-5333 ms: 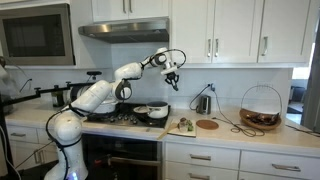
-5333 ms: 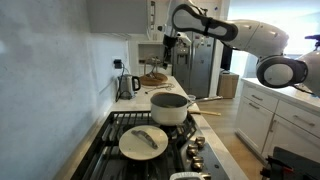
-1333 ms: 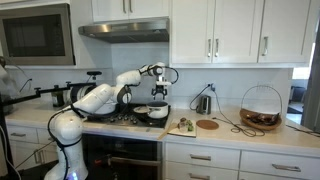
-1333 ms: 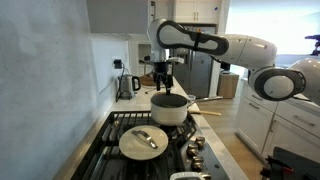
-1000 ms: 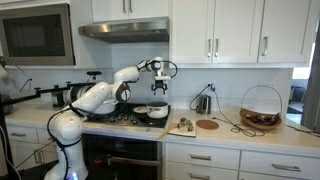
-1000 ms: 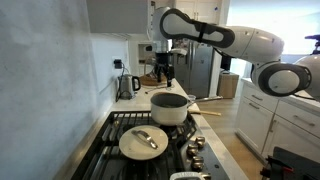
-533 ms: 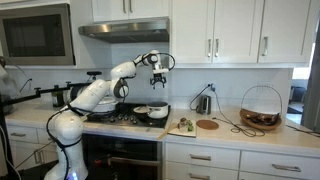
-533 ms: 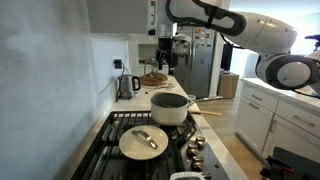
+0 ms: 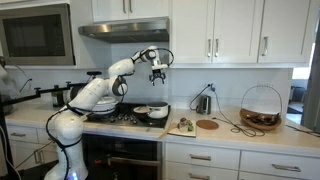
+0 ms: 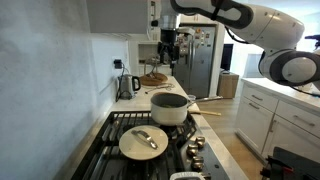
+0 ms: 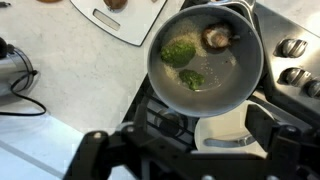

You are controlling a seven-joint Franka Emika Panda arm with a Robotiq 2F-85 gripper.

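Gripper (image 9: 157,75) hangs high over the stovetop, well above the pot (image 9: 152,112) – jaws spread wide, nothing between them. In both exterior views it sits just under the range hood, clear of everything below. The wrist view looks straight down: both fingers (image 11: 272,128) show at the bottom edge, far apart, with the pot (image 11: 228,82) in the upper middle of the picture. Pot stands upright and uncovered on a burner; inside lie two green pieces (image 11: 179,52) and one brown piece (image 11: 214,38) near the far wall. The lid (image 10: 143,141) lies flat on the stove on the near side of the pot (image 10: 169,108) in an exterior view, apart from it. On the counter – a cutting board (image 9: 181,126) just right of the stove, a kettle (image 9: 203,103) behind it, a wire basket (image 9: 261,108) further right.
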